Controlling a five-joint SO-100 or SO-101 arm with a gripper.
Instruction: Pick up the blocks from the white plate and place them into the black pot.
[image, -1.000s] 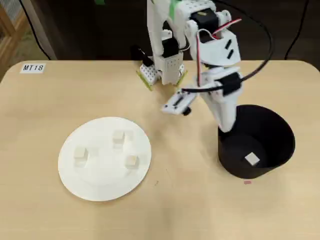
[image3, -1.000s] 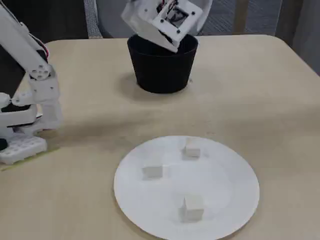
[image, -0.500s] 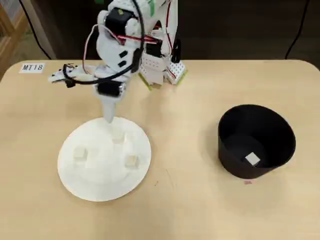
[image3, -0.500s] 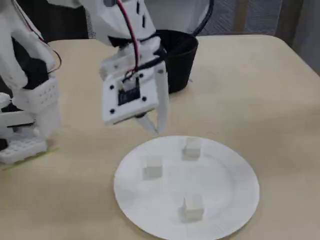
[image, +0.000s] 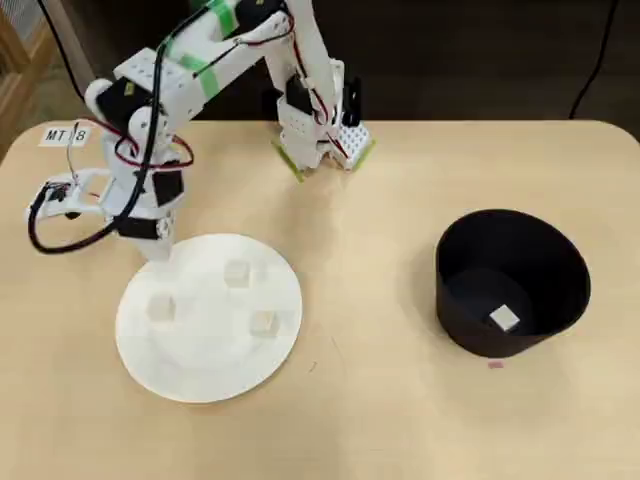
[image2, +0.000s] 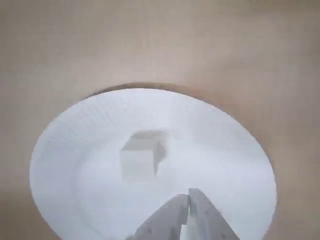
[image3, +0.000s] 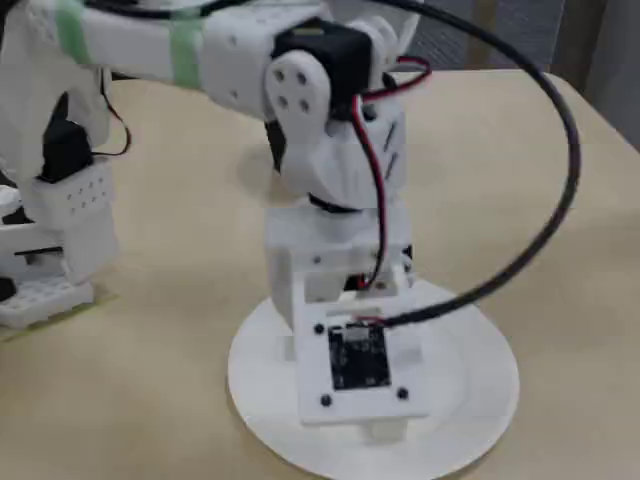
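Observation:
The white plate (image: 205, 368) lies on the table left of centre in the overhead view, with three small off-white blocks on it (image: 237, 273) (image: 160, 308) (image: 262, 322). A fourth block (image: 504, 318) rests inside the black pot (image: 560, 262) at the right. My gripper (image: 159, 250) hangs over the plate's upper left rim. In the wrist view its fingertips (image2: 188, 198) are pressed together, shut and empty, just short of one block (image2: 141, 157) on the plate (image2: 225, 145). The arm mostly hides the blocks and the pot in the fixed view; much of the plate shows there.
The arm's base (image: 318, 135) is clamped at the table's far edge, with a label (image: 66, 135) at the far left corner. Bare tabletop (image: 370, 300) separates plate and pot. A small pink mark (image: 494, 364) lies in front of the pot.
The arm swung away from the pot to the plate, then further left and lower over the plate's upper left rim. The blocks have not moved.

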